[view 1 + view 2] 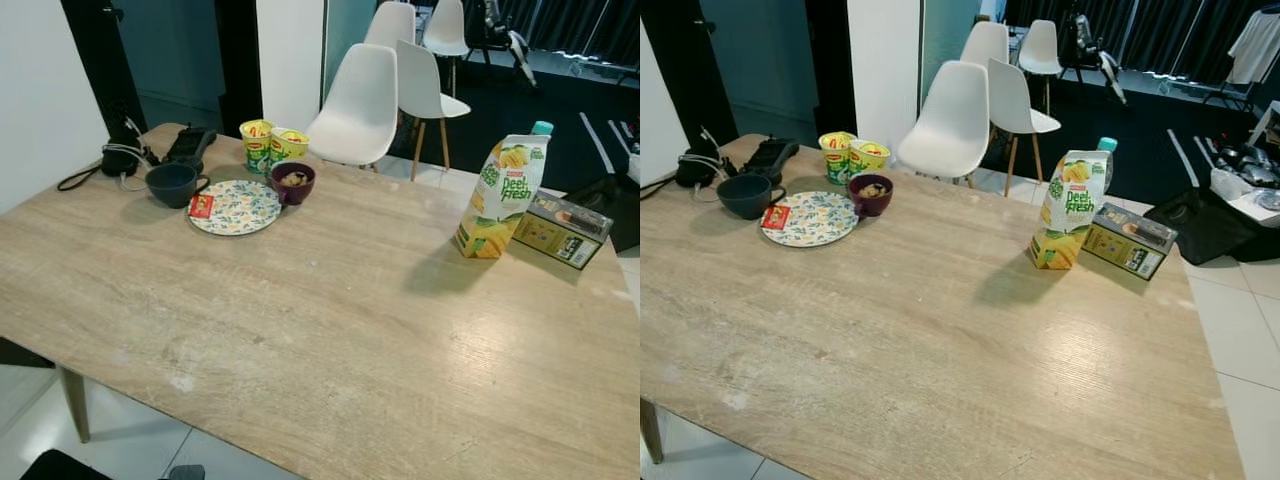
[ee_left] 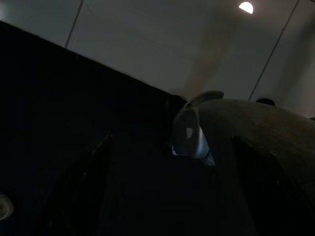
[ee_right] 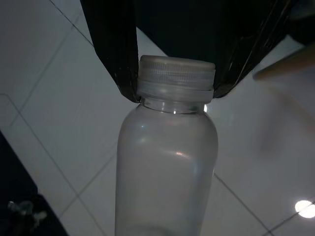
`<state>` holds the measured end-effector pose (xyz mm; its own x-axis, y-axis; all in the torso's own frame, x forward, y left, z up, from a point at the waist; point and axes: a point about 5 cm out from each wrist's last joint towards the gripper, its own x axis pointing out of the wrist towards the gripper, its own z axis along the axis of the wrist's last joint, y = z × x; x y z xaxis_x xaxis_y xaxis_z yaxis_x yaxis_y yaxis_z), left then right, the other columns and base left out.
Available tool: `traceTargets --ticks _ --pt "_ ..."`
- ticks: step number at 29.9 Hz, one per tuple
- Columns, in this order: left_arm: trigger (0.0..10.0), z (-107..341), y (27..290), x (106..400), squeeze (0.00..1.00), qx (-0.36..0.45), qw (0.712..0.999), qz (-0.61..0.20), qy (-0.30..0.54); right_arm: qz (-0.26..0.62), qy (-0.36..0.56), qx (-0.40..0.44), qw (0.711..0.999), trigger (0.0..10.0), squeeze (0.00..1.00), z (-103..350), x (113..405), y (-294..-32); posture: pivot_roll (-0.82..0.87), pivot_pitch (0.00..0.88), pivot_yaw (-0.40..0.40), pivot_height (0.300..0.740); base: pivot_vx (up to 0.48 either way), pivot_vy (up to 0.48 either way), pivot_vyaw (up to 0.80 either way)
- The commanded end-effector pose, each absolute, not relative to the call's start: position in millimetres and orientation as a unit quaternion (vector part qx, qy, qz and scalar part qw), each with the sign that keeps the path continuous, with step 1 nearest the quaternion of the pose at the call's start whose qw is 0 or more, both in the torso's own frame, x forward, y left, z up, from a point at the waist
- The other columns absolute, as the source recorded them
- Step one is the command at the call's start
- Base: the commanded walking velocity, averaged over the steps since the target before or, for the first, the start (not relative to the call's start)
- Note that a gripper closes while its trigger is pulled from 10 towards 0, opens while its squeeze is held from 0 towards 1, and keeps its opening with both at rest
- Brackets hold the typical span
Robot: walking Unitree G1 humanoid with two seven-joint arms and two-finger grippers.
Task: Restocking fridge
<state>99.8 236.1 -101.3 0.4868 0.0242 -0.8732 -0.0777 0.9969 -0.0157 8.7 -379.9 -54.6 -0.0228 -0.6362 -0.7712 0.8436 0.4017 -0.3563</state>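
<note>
Right gripper [image 3: 174, 93] is clamped on the neck of a translucent, cloudy-white plastic bottle [image 3: 167, 162] with a ribbed screw cap, filling the centre of the right wrist frame over glossy white floor tiles; it looks smooth, rigid and probably slippery, so the ridge under the cap is the sound hold. Left gripper [image 2: 170, 182] hangs in the dark, black fingers spread apart, grasping nothing. At right of the head frame, a tall green-and-yellow cardboard juice carton [image 1: 500, 195] stands on the matte pale wood-grain table [image 1: 330, 330], likely heavy if full, best squeezed across its flat sides.
</note>
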Motion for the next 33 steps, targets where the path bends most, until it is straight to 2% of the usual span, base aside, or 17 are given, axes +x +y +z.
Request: traceTargets --ticks 1,7,15,33 --pt "10.0 -103 234 98 0.0 -0.032 0.858 0.034 0.511 -0.537 0.473 0.103 0.691 10.0 0.0 -54 10 -381 0.14 0.0 -0.098 0.74 0.0 0.0 0.0" --pt "10.0 -103 233 97 0.0 -0.03 0.855 0.032 0.516 -0.532 0.481 0.108 0.688 10.0 0.0 -59 9 -373 0.14 0.0 -0.096 0.74 -0.184 0.0 0.0" --pt "10.0 -104 229 98 0.0 -0.031 0.855 0.027 0.517 -0.509 0.483 0.103 0.705 10.0 0.0 -62 24 -368 0.14 0.0 -0.099 0.74 -0.284 0.0 0.0" --pt "10.0 -105 223 101 0.0 -0.028 0.853 0.013 0.52 -0.461 0.505 0.095 0.723 10.0 0.0 -70 36 -354 0.13 0.0 -0.1 0.74 -0.301 0.0 0.0"
